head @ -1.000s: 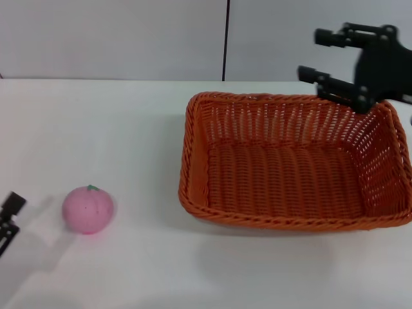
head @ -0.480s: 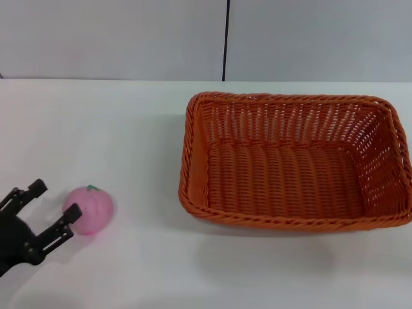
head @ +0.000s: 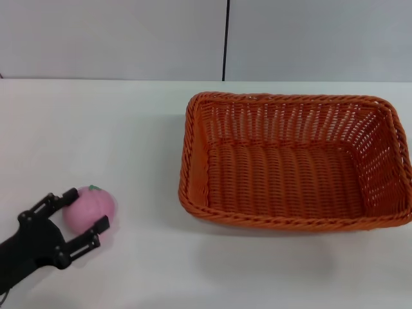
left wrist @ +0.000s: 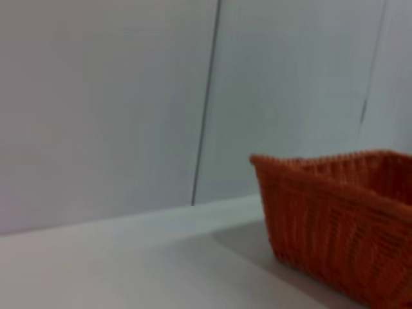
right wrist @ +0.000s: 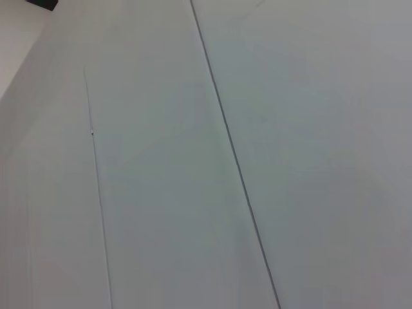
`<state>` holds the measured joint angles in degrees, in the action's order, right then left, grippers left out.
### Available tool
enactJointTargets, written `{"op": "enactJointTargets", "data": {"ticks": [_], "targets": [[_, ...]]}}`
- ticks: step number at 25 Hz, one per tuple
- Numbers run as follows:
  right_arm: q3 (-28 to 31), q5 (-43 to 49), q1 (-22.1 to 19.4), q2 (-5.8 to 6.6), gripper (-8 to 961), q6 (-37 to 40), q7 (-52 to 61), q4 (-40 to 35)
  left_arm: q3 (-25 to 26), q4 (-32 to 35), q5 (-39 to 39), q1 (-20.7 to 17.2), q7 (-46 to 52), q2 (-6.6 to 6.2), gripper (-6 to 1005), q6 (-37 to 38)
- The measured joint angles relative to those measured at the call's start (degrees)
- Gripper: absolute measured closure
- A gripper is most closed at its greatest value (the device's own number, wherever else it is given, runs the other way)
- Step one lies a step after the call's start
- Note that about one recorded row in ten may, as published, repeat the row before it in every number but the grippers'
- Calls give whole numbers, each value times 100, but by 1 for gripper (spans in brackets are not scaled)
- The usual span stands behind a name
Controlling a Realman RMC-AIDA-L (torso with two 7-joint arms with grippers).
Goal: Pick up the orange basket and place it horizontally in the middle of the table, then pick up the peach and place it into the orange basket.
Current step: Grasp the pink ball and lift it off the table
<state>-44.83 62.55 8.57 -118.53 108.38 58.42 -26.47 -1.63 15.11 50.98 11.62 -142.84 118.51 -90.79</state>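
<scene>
The orange basket (head: 293, 161) lies lengthwise on the white table (head: 116, 122), right of centre, and holds nothing. One end of the orange basket (left wrist: 338, 225) also shows in the left wrist view. The pink peach (head: 89, 207) rests on the table at the near left. My left gripper (head: 82, 211) is open around the peach's near side, one finger above it and one below. The right gripper is out of view.
A grey wall with a dark vertical seam (head: 226, 38) runs behind the table's far edge. The right wrist view holds only wall panels.
The right gripper lifted away from the basket's far right corner and left the view. My left gripper came in from the near left and slid its open fingers around the peach.
</scene>
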Motion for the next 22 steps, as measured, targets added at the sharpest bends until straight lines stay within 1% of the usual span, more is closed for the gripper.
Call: {"op": "enactJointTargets", "data": {"ticks": [2, 7, 11, 14, 16, 17, 18, 22], "targets": [[2, 0, 9, 0, 399, 4, -1, 38, -79, 2, 1, -1, 17, -2, 168, 76], [6, 0, 49, -6, 399, -37, -29, 149, -56, 21, 6, -8, 48, -10, 171, 137], [22, -21, 64, -6, 399, -45, -116, 273, -55, 47, 26, -12, -10, -12, 312, 153], [136, -42, 75, -17, 399, -47, -228, 420, 6, -5, 57, -18, -293, -1, 408, 153], [284, -49, 92, -20, 399, -38, -293, 573, 133, -98, 68, -19, -558, 5, 468, 137], [449, -50, 111, -21, 399, -21, -351, 745, 284, -187, 70, -16, -702, 3, 498, 71], [449, -50, 111, -21, 399, -21, -351, 745, 284, -187, 70, -16, -702, 3, 529, 71], [825, -54, 112, -29, 399, 5, -589, 1159, 615, -224, 71, 29, -794, -13, 639, -268]]}}
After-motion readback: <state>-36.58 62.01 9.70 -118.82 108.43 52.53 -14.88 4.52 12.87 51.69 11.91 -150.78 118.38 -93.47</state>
